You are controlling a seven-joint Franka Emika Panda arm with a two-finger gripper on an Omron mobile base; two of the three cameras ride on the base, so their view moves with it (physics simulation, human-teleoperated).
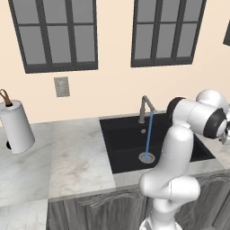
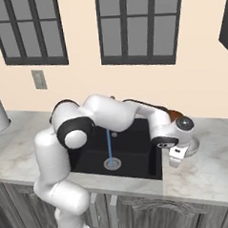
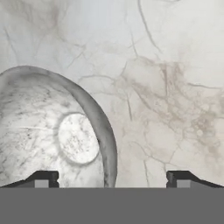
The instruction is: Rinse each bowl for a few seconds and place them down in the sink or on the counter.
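Fingertips point(image 3: 43, 177) of the gripper point(image 3: 112, 178) sit at the bottom corners of the hand view, spread wide, gripping nothing; the rim of a pale grey bowl point(image 3: 52, 131) runs up between them without touching either. Counter point(image 1: 76, 161), veined marble, spans the lower half of the left base view. Black sink point(image 1: 126, 139) is recessed at centre, its drain point(image 1: 146, 157) under a thin blue stream of water point(image 1: 149, 134) from the grey tap point(image 1: 143, 108). White arm point(image 2: 111, 111) reaches across the basin toward the right of the right base view. That bowl point(image 2: 194, 147) rests upright on the counter just right of the sink, under the hand. Reddish-brown sliver point(image 2: 174, 114) behind the wrist, mostly hidden.
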